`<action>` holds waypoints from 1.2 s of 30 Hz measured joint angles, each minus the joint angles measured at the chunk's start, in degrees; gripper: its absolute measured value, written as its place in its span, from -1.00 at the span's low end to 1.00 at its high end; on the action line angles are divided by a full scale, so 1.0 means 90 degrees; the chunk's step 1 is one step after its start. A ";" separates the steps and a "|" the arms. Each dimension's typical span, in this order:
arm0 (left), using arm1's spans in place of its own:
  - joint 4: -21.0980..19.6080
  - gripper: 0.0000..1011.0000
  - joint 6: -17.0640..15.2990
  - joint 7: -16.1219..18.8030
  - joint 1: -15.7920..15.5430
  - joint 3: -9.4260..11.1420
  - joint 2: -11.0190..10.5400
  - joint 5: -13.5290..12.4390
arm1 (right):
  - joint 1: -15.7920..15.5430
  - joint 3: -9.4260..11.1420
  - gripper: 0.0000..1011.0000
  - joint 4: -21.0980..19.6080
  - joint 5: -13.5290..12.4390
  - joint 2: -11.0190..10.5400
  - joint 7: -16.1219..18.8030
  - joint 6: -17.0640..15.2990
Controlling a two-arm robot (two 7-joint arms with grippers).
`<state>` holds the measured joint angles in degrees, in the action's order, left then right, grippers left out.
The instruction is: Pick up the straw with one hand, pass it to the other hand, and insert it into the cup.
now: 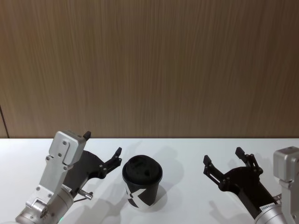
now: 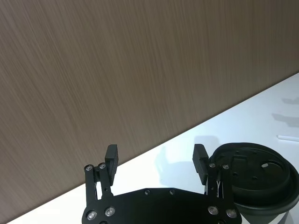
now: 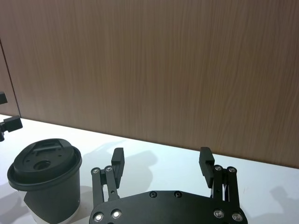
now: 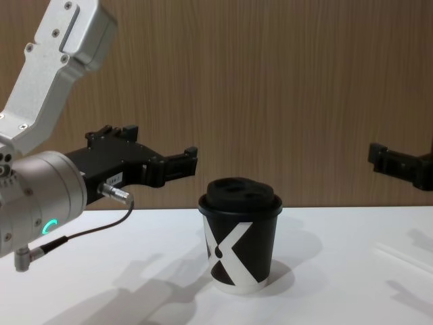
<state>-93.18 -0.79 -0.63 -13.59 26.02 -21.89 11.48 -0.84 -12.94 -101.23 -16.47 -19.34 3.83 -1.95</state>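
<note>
Head view: a small black paper cup (image 1: 142, 183) with a big white X and a black domed lid stands upright on the white table (image 1: 187, 205). It is between the two grippers.
Left gripper: the black angular left gripper (image 1: 103, 143) on its silver wrist hangs above the table, just beside the cup on the cup's left. It points toward the brown wooden wall (image 1: 149, 65).
Left fingers: wide apart, with nothing between them. The nearer fingertip is close to the lid but does not touch it.
Green light: in the chest view a green ring (image 4: 47, 227) glows on the left wrist, and a thin dark cable (image 4: 81, 233) is plugged in below it.
Right gripper: the black angular right gripper (image 1: 223, 156) hangs above the table on the cup's right. It is farther from the cup than the left one, and it also points at the wall.
Right fingers: spread wide and empty.
Straw: the thin white straw (image 2: 288, 138) lies flat on the table. The left wrist view shows just a short bit of it, past the cup.
Straw and hands: no finger touches the straw, and the cup stands between it and the left gripper. How near it lies to the right gripper cannot be told.
Cup lid: shut on the cup, with a small hole in its top.
</note>
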 joint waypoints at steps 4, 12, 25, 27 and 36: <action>0.0000 0.98 0.0000 0.0000 0.0000 0.0000 0.0000 0.0000 | 0.0000 0.0000 0.98 0.0000 0.0000 0.0000 0.0000 0.0000; 0.0000 0.98 0.0000 0.0000 0.0000 0.0000 0.0000 0.0000 | 0.0000 0.0000 0.98 0.0000 0.0000 0.0000 0.0000 0.0000; 0.0000 0.98 0.0000 0.0000 0.0000 0.0000 0.0000 0.0000 | 0.0000 0.0002 0.98 0.0000 0.0000 0.0000 0.0000 -0.0001; 0.0000 0.98 0.0000 0.0000 0.0000 0.0000 0.0000 0.0000 | 0.0002 0.0002 0.98 -0.0001 0.0007 -0.0002 0.0001 -0.0012; 0.0000 0.98 0.0000 0.0000 0.0001 0.0000 0.0000 0.0000 | 0.0066 -0.0008 0.98 -0.0093 0.0100 -0.0084 0.0010 -0.0387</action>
<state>-93.17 -0.79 -0.63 -13.59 26.02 -21.89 11.48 -0.25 -13.01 -102.07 -15.56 -20.09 3.91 -5.43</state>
